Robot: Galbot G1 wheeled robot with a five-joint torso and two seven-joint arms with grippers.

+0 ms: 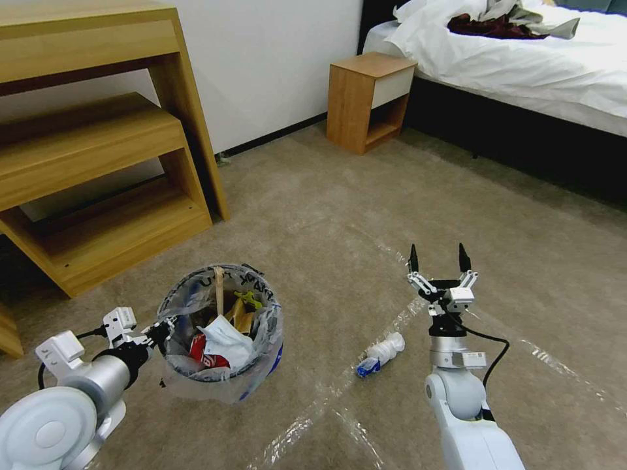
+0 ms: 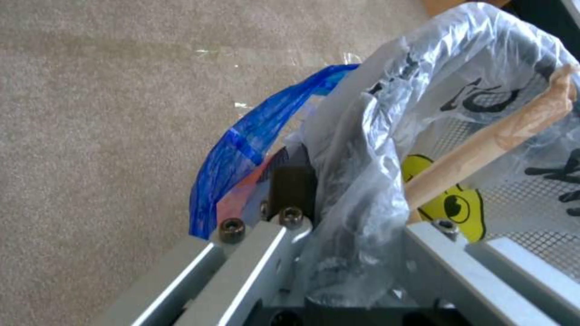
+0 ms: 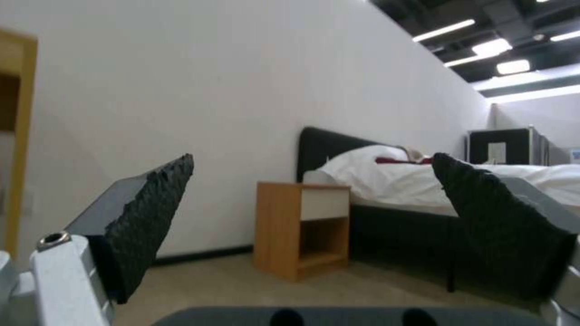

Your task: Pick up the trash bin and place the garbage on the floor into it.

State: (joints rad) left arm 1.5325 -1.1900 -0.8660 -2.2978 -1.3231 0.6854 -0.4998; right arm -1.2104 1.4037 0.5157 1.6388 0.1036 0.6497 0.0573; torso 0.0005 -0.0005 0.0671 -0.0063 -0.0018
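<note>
Bin sits low at the robot's left, its near rim clamped in the left pincer; whether it rests on the floor or hangs just above it cannot be told. In the left wrist view the pincer's fingers close on the rim, one outside against the blue wall, the other buried under the crumpled clear bag, so only part of it can be made out. The bag's black lettering is creased and unreadable. Inside the bin lie a wooden stick standing upright against the far rim, a white tissue, a red can and something yellow, all partly covering one another. A white-blue bottle lies on the floor between the bin and the right arm, beside a tape line. The right pincer points up and forward above the floor, fingers spread wide and empty. Farther off stand a nightstand against the wall, a bed cut off by the view's edge, and wooden shelves at the left.
</note>
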